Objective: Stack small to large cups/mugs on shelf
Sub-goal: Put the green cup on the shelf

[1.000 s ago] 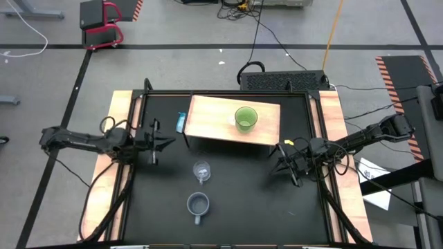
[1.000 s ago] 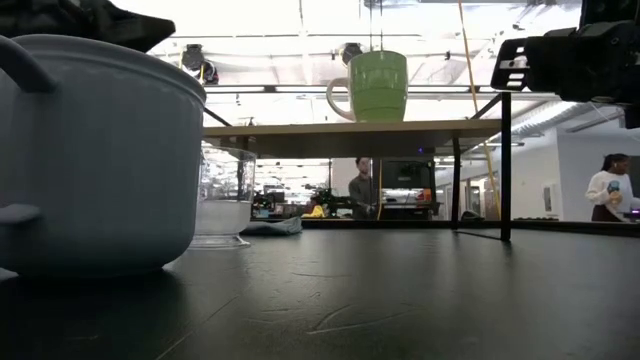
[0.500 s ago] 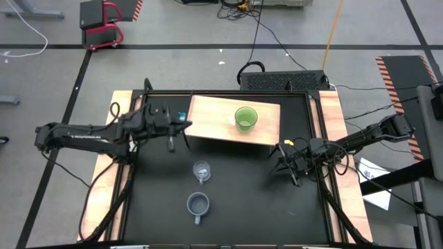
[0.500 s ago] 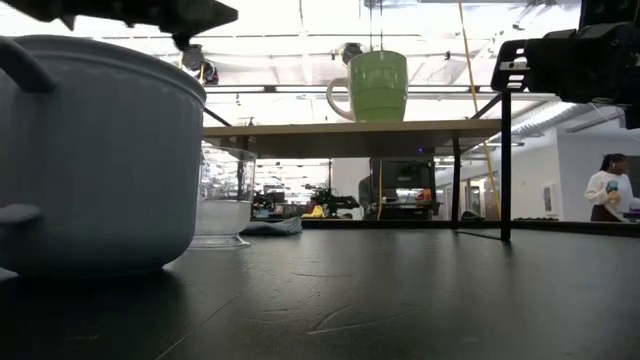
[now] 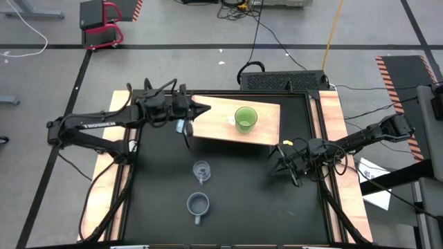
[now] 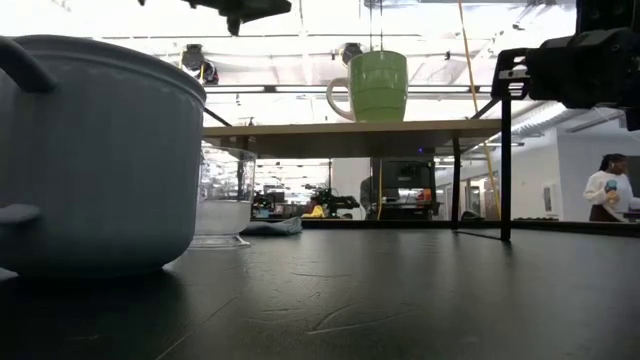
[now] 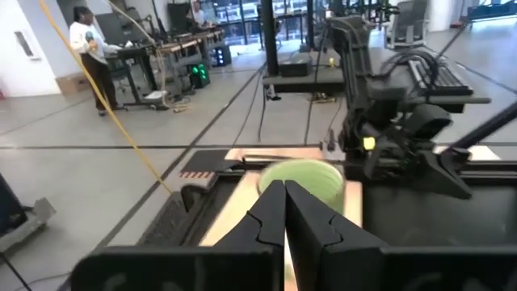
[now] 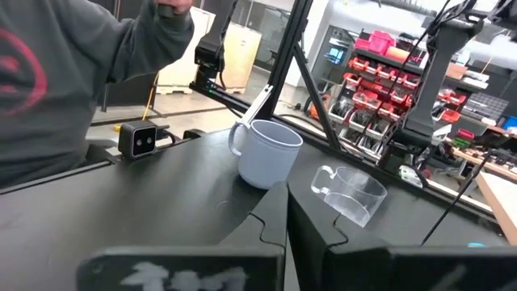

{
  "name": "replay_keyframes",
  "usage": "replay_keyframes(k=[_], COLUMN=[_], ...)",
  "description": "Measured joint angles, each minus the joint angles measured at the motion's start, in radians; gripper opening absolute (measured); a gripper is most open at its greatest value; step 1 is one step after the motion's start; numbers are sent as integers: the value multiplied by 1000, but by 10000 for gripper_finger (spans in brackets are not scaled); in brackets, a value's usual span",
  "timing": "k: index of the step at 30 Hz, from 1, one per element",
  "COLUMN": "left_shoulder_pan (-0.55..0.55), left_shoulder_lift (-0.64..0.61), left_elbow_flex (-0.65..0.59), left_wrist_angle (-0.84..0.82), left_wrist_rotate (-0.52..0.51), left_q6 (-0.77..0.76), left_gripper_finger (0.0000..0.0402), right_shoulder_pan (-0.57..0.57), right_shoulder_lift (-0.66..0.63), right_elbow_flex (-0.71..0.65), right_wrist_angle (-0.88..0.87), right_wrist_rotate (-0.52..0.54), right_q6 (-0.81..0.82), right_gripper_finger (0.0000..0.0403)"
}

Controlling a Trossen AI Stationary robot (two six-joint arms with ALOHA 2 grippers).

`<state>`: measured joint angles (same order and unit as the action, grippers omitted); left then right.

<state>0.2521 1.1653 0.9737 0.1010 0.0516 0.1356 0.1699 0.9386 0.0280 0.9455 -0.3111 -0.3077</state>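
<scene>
The lime-green mug (image 5: 246, 118) stands upright on the tan shelf (image 5: 214, 121) at the far middle of the table; it also shows in the low view (image 6: 378, 85) and the left wrist view (image 7: 311, 179). The clear glass cup (image 5: 201, 171) and the grey-blue mug (image 5: 198, 203) stand on the black tabletop, nearer than the shelf. My left gripper (image 5: 203, 109) is shut and empty, above the shelf's left end, pointing at the green mug. My right gripper (image 5: 279, 163) is shut and empty, low at the table's right side.
A small blue object (image 5: 181, 125) lies by the shelf's left end. The shelf stands on dark legs (image 6: 505, 165). A person in a grey sweater (image 8: 73, 73) stands past the table's near side, and other people show in the room behind (image 6: 607, 190).
My left gripper has gone from the table's left side toward the right and far edges, rising, and now hangs above the shelf's left end, pointing at the green mug. The cups and my right arm have kept still.
</scene>
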Motion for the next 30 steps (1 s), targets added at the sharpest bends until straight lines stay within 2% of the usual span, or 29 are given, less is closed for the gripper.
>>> replay_keyframes(k=[9, 15, 19, 30], left_shoulder_pan=[8, 8, 9, 9], left_shoulder_lift=[152, 186, 185, 179], left_elbow_flex=[168, 199, 199, 200], left_wrist_angle=[-54, -77, -84, -118], left_wrist_rotate=[91, 106, 106, 107], left_q6=[39, 39, 40, 81], left_gripper_finger=[8, 4, 10, 6], right_shoulder_pan=[1, 2, -1, 0], right_shoulder_lift=[0, -33, -132, -449], right_elbow_flex=[0, 0, 0, 1], right_wrist_angle=[7, 18, -24, -346], right_wrist_rotate=[-1, 11, 55, 96], right_q6=[15, 61, 88, 58], right_gripper_finger=[0, 0, 0, 0])
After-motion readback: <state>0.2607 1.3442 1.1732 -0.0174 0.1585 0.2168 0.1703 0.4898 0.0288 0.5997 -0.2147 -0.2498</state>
